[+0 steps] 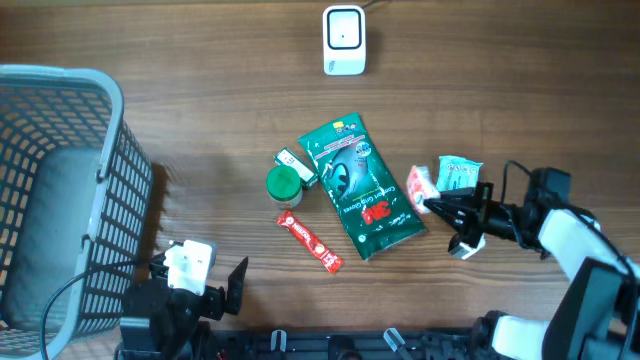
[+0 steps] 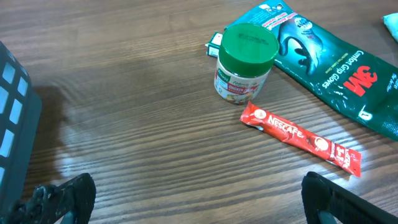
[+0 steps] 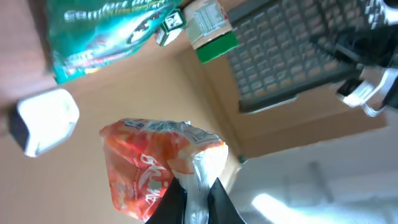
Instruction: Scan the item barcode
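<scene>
Right wrist: R gripper (image 3: 196, 199) pinches orange packet (image 3: 152, 158) by seam, prob to aim barcode at scanner (image 1: 343, 40). L gripper (image 2: 199, 199) wide, idle.

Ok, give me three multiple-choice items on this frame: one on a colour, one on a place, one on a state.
1. The jar has a lid that is: A) red; B) green; C) white.
2. The stick is: A) lying flat beside the jar; B) on top of the jar; C) standing upright.
3. The right gripper is: A) open; B) shut on the orange packet; C) shut on the stick.

Answers: B, the left wrist view shows a green lid. A, the stick lies flat on the wood next to the jar. B, the right wrist view shows the packet's edge pinched between the fingers.
</scene>
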Available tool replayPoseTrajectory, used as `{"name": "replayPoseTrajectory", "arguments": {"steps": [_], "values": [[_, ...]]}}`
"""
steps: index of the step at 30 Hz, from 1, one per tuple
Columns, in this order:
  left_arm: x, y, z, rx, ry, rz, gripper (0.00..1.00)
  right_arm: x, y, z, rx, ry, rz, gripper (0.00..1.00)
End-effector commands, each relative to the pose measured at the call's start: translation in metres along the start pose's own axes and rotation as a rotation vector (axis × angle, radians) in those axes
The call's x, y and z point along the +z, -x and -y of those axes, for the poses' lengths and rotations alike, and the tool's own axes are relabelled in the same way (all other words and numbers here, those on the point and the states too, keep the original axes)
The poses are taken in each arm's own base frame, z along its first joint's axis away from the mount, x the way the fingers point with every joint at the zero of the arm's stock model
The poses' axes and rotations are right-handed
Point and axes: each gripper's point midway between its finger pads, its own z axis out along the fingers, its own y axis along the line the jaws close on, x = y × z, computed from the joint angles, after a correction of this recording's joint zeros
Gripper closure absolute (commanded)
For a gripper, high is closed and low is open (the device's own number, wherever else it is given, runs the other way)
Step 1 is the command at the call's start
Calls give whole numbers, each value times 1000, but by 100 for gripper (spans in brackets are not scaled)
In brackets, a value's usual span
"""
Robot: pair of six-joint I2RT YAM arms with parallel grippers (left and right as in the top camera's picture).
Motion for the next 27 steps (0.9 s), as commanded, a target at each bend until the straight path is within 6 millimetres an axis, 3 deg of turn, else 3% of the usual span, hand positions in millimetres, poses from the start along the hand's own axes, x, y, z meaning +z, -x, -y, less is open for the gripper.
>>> {"name": "replayPoseTrajectory", "arguments": {"steps": [1,5,9,13,17,19,23,27], "values": [[0,1,1,-6,-5,8,0,-1,15,5,287,-35,-26,96],[0,1,1,-6,-5,8,0,1,11,13,371,-71,-60,96],[0,1,1,-6,-5,8,0,2,34,6,321,-22,67,96],[0,1,1,-6,-5,8,0,2,17,11,355,-58,-25,95],[0,1,1,-6,-5,8,0,-1,4,38,678,-109,-85,95],[0,1,1,-6,-5,8,0,-3,4,38,706,-106,-88,95],[0,1,1,-6,-5,8,0,-1,22,38,754,-101,-9,95],[0,1,1,-6,-5,8,0,-1,28,39,763,-99,23,95]]}}
